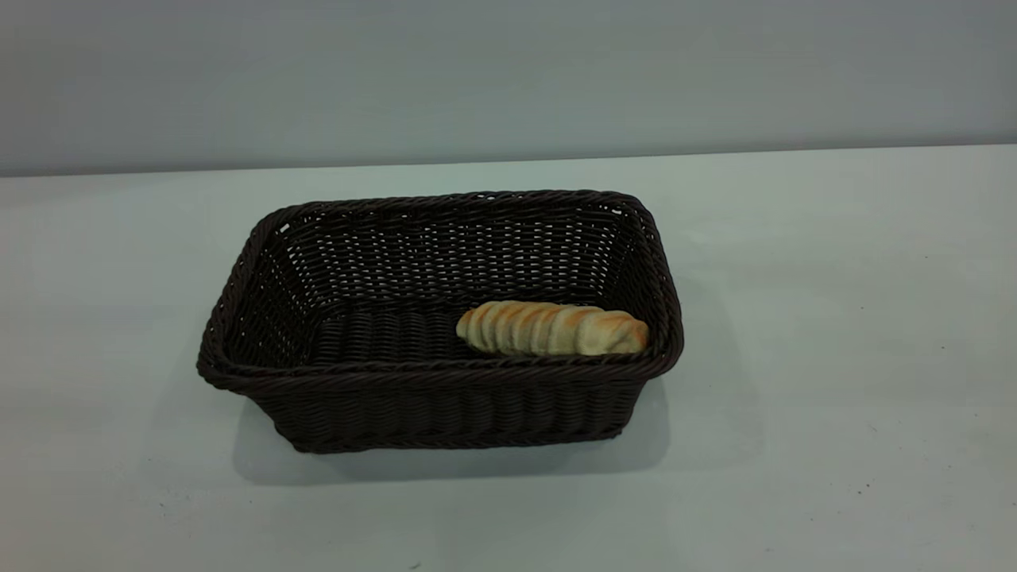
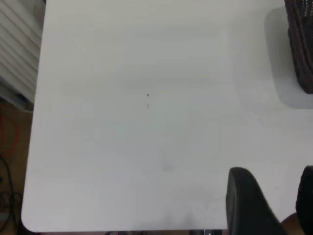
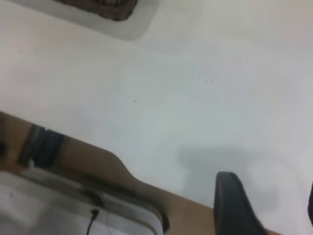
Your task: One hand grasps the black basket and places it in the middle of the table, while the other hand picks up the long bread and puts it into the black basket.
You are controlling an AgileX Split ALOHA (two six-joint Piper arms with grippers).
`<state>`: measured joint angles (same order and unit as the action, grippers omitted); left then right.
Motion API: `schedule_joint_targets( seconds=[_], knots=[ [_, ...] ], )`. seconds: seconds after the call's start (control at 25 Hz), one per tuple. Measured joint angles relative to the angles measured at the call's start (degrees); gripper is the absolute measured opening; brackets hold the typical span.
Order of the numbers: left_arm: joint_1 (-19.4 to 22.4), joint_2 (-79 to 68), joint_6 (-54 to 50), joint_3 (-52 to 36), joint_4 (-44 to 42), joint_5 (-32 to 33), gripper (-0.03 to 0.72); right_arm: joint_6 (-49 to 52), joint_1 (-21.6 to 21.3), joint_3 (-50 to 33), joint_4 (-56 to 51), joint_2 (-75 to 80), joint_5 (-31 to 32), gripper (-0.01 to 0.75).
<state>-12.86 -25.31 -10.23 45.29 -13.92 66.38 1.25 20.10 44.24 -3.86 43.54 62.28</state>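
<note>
The black basket [image 1: 445,381] stands in the middle of the white table [image 1: 834,334]. The long bread [image 1: 552,327] lies inside it on the floor, against the near right wall. Neither arm shows in the exterior view. In the left wrist view my left gripper [image 2: 273,188] is open and empty above bare table, and a corner of the basket [image 2: 301,44] shows farther off. In the right wrist view my right gripper [image 3: 266,196] is open and empty near the table's edge, with a basket corner [image 3: 107,7] far from it.
The left wrist view shows the table's rounded corner [image 2: 29,223] and floor with cables beyond it. The right wrist view shows the table's edge, a brown floor [image 3: 98,166] and a white object [image 3: 73,210] below.
</note>
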Motion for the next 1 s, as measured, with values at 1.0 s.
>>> schedule_joint_targets(
  seconds=[1.0],
  knots=[
    [0.00, 17.06, -1.25, -17.04, 5.44, -0.97, 0.328, 0.85, 0.00, -15.61, 6.68, -32.22, 3.31, 0.358]
  ],
)
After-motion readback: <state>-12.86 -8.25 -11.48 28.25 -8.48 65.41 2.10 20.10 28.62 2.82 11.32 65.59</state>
